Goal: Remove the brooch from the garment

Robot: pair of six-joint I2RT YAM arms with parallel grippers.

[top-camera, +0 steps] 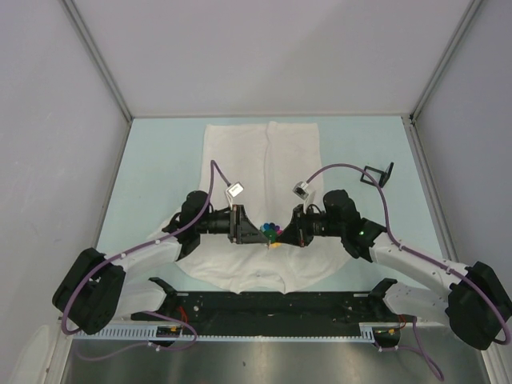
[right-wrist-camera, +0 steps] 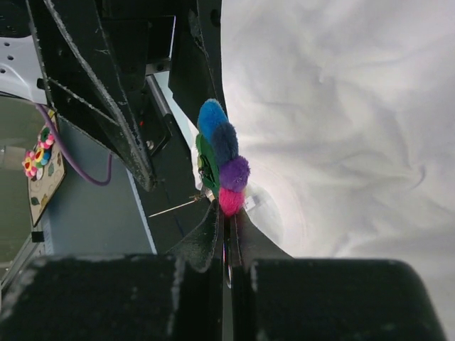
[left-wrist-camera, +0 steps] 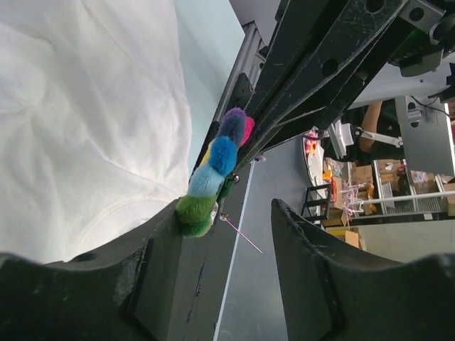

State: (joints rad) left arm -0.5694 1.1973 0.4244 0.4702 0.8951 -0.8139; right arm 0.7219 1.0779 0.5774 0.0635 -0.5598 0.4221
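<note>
The right gripper (right-wrist-camera: 229, 213) is pinched tight on the brooch's (right-wrist-camera: 222, 158) pink petal, just above the near end of the garment (top-camera: 260, 152). The left gripper (left-wrist-camera: 224, 213) stands partly open around it, holding nothing, with 1 finger touching the green petal. I judge a slow, straight lift best, so the bare pin (left-wrist-camera: 242, 236) clears the cloth. Only the 2 wrist views show that pin clearly; the top view shows it faintly.

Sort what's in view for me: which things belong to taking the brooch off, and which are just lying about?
In the job:
brooch
garment
right gripper, shut on the brooch
left gripper, open, one finger against the brooch

Lying about:
small black frame, far right of the garment
</note>
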